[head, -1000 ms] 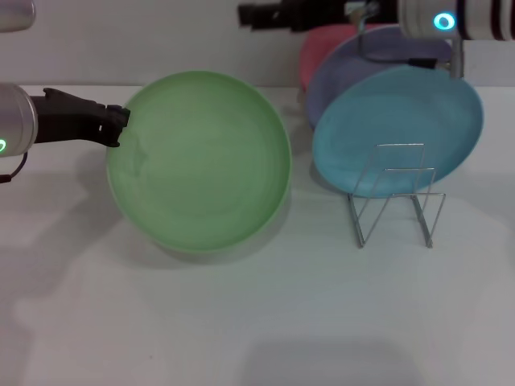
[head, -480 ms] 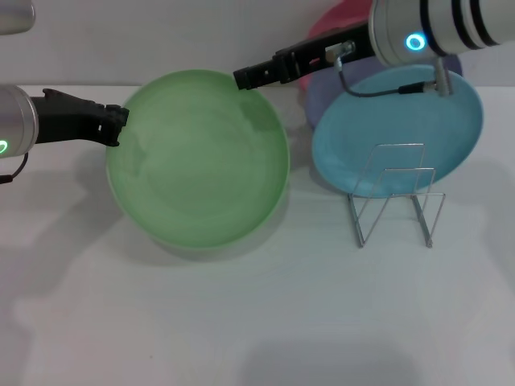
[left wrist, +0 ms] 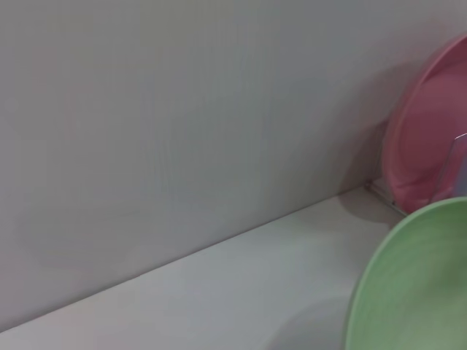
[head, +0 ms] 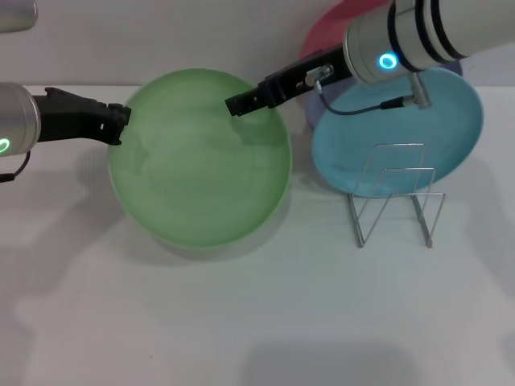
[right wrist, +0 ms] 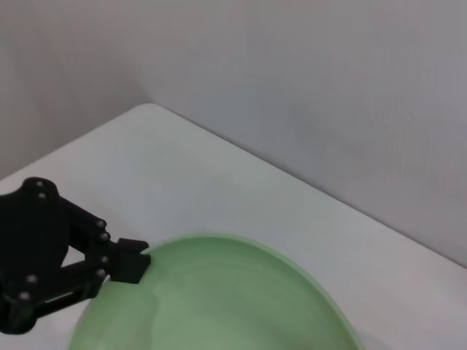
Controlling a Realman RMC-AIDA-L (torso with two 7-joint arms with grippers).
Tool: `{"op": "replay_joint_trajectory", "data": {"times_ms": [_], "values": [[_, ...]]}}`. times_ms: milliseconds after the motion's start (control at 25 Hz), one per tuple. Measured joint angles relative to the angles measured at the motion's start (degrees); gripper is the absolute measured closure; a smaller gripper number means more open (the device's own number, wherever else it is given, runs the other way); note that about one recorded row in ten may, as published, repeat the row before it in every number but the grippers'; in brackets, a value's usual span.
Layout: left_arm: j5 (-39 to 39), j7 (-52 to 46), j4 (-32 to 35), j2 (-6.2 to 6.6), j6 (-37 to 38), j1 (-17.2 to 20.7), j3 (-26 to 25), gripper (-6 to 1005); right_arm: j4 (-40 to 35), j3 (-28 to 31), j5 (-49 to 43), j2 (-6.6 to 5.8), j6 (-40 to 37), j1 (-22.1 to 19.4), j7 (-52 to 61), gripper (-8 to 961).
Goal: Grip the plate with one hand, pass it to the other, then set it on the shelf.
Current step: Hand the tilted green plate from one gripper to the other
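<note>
Left black gripper [head: 121,125] clamped on round light-green plastic plate's [head: 201,161] left rim; right gripper [head: 233,104], finger state unclear, over its far edge, risking a knock loose.

"What is under you?"

"I see a big, flat white table [head: 257,322]. It is smooth. Soft grey shadows lie on it near me and at the sides."

"And behind the table?"

"There is a plain, pale grey wall [head: 161,40]. It goes straight up from the far edge of my table. I see the same wall from my wrists, and it has no marks on it."

"Is it bright there?"

"Yes. The light is soft and even. I cannot see any lamp or window."
</note>
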Motion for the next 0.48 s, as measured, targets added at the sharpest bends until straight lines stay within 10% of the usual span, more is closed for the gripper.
{"op": "replay_joint_trajectory", "data": {"times_ms": [480], "values": [[-1.1,0.0,-0.5,0.07,-0.2,0.2,0.3,975,-1.5,-0.6,-0.5,0.1,-0.5,0.4,0.0,146]]}}
